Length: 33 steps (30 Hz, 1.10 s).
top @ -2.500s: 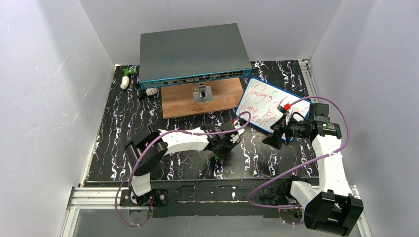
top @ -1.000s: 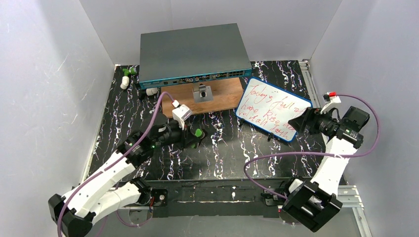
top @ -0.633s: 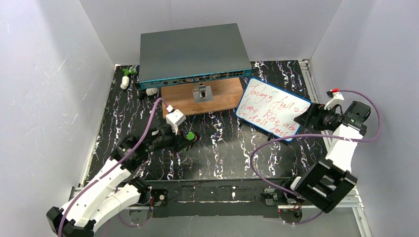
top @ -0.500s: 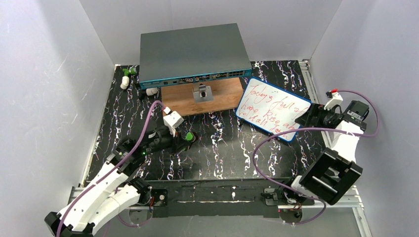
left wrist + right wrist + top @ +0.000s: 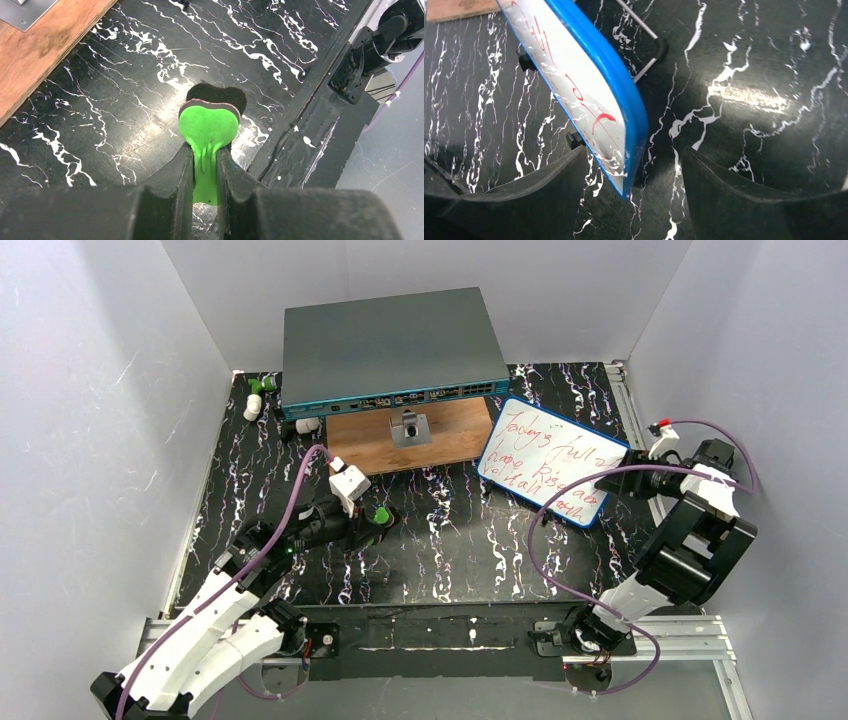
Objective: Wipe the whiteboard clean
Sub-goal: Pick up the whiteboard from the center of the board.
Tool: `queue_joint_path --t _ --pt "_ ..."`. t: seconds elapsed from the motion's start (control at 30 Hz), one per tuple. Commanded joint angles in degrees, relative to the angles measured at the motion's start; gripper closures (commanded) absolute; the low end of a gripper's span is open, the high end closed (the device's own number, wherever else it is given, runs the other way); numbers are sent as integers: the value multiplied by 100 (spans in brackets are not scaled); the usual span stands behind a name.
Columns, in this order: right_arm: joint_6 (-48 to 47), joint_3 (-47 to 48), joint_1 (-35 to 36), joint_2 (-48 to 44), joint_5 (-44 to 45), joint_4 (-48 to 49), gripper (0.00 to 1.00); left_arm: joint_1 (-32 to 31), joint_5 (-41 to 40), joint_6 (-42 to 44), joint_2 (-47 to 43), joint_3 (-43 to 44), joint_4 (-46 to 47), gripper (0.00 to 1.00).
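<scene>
whiteboard point(image 5: 540, 465) glossy, blue-rimmed | left fingers point(image 5: 176, 181) clamp green foam eraser point(image 5: 207, 129) | right fingers point(image 5: 729, 200) spread

The worktop point(image 5: 450, 540) is carrying one whiteboard point(image 5: 545, 462) near its right edge, one grey switch box point(image 5: 390, 340) at its far edge, one wooden board point(image 5: 450, 435) bearing one metal block point(image 5: 408, 428), and, toward the far left corner, two white caps point(image 5: 250, 408) and one green piece point(image 5: 262, 385). Two pincers, left pincer point(image 5: 205, 150) and right pincer point(image 5: 634, 150), are showing, with one green eraser point(image 5: 207, 125).

A glossy black desk point(image 5: 470, 540), veined white like marble, carries a smooth whiteboard point(image 5: 535, 455) framed in shiny blue plastic, a matt wooden board point(image 5: 455, 435) and a green foam eraser point(image 5: 207, 125) backed with dark felt.
</scene>
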Motion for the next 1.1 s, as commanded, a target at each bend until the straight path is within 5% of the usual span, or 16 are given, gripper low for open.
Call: queue_joint_path --t 0.0,0.57,0.8,1.07 --pt "-692 -47 223 86 -535 -8 26 84 164 96 24 -67 49 100" --pt "-1541 232 493 266 -865 -690 41 195 146 140 114 -72 60 100" --pt "-1119 471 362 171 -822 -511 34 204 151 153 100 -94 57 100" --pt "-1374 1558 298 558 -1132 -1380 32 213 177 202 122 -98 77 100"
